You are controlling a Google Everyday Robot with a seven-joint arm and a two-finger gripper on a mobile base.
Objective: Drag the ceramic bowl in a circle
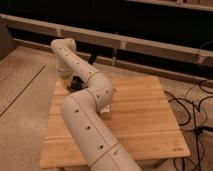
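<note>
My white arm (87, 112) reaches from the bottom of the camera view across a wooden table (145, 120). It bends at an elbow and folds back down to the table's far left corner. My gripper (75, 83) is the dark part there, low over the table top. No ceramic bowl shows plainly. A small pale object (105, 111) pokes out from under the forearm near the middle of the table; I cannot tell what it is.
Black cables (192, 110) lie on the floor to the right of the table. A long metal rail and dark wall (150, 45) run behind it. Speckled floor (22, 90) lies to the left.
</note>
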